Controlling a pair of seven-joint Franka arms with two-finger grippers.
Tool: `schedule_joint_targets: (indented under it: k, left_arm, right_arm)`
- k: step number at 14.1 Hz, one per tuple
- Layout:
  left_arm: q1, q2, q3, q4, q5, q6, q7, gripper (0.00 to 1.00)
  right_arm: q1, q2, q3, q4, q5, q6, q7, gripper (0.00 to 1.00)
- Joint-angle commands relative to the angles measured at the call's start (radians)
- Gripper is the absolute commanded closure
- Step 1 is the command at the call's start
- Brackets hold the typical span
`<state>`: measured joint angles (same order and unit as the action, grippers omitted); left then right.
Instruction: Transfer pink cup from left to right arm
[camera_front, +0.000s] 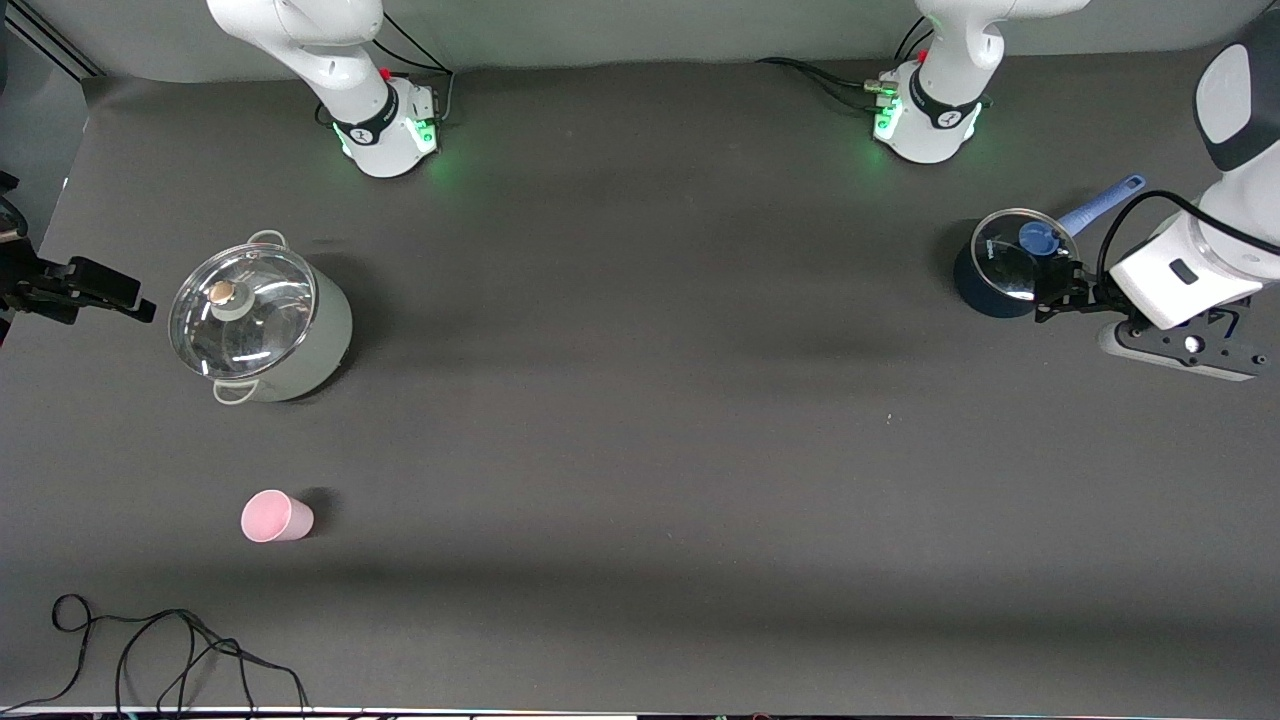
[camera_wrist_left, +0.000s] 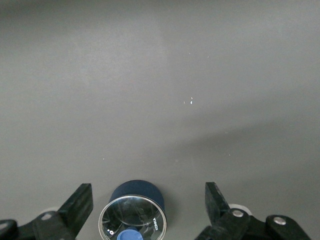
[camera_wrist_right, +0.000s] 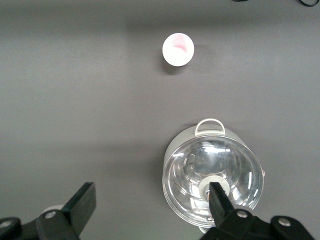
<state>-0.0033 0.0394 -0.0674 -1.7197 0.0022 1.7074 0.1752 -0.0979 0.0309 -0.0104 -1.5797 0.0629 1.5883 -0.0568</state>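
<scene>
The pink cup (camera_front: 275, 517) stands alone on the dark table toward the right arm's end, nearer to the front camera than the lidded pot; the right wrist view also shows the cup (camera_wrist_right: 178, 49), far from the fingers. My right gripper (camera_front: 110, 292) hangs open and empty at that end of the table, beside the pot; in its own view the right gripper (camera_wrist_right: 152, 197) has part of the pot between its fingers. My left gripper (camera_front: 1062, 288) is open and empty over the blue-handled saucepan, and in its wrist view the left gripper (camera_wrist_left: 149, 200) has the saucepan below its spread fingers.
A pale grey-green pot with a glass lid (camera_front: 260, 325) stands toward the right arm's end. A dark saucepan with glass lid and blue handle (camera_front: 1005, 265) sits toward the left arm's end. Black cables (camera_front: 170, 650) lie along the table's front edge.
</scene>
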Motion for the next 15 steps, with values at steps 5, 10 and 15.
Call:
schedule_joint_targets:
  k: [5, 10, 15]
  left_arm:
    - [0.000, -0.019, 0.008, -0.021, -0.004, 0.006, -0.003, 0.00]
    - [0.000, -0.018, 0.008, -0.021, -0.004, 0.003, -0.003, 0.00]
    - [0.002, -0.018, 0.008, -0.021, -0.004, 0.003, -0.003, 0.00]
  right_arm:
    - [0.000, -0.022, 0.007, 0.001, -0.061, -0.039, -0.052, 0.00]
    - [-0.002, -0.019, 0.004, 0.020, -0.083, -0.088, -0.127, 0.00]
    - [-0.002, -0.017, 0.004, 0.020, -0.084, -0.088, -0.129, 0.00]
